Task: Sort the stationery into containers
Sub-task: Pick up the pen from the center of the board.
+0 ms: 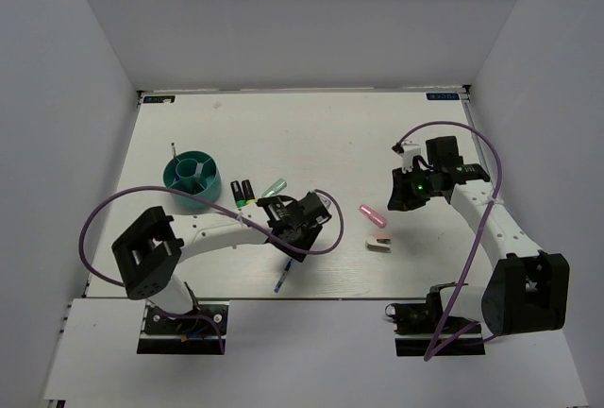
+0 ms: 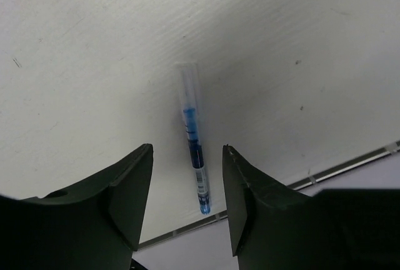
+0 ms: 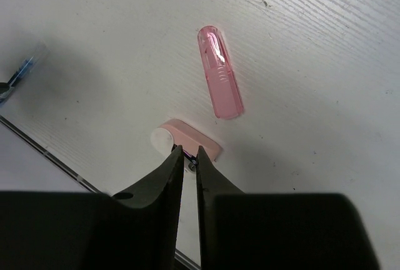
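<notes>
Slim clear-barrelled pen [image 2: 194, 142] on streaky white table [image 2: 300, 45] beneath spread left gripper [image 2: 187, 148]

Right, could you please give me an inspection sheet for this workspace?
Surface: white table.
Job's things: teal holder, one thin item upright inside; two black markers, pale green marker beside it; blue pen, pink marker, pink-and-white block loose.
Clutter: nothing seen.
Grippers: left gripper open over blue pen; right gripper shut, empty, hovering near the block.
Cables: purple cables loop off both arms.
Surroundings: white walls on three sides.
</notes>
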Motion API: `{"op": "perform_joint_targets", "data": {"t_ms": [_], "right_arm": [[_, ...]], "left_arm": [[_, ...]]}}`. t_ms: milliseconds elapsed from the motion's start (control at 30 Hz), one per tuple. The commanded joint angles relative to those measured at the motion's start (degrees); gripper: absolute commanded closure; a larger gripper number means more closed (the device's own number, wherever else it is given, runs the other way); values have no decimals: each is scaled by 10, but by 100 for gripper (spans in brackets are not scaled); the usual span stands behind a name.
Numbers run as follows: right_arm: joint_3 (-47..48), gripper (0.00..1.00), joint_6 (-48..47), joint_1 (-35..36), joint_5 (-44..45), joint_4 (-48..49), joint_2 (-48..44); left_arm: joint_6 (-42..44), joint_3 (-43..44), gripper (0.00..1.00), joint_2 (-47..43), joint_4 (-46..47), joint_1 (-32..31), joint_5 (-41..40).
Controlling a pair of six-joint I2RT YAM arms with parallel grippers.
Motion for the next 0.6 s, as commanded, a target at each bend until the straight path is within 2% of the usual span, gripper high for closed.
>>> {"op": "perform_joint_targets", "data": {"t_ms": [0, 300, 567], "right_arm": [[9, 83, -1, -1, -2, 6, -6], [9, 83, -4, -2, -6, 5, -4], [9, 82, -5, -2, -8, 2, -5]], "left_arm": [[-19, 2, 41, 5, 19, -6, -49], [-25, -6, 41, 38, 60, 11, -8], [-34, -12, 45, 64, 73, 11, -12]]}}
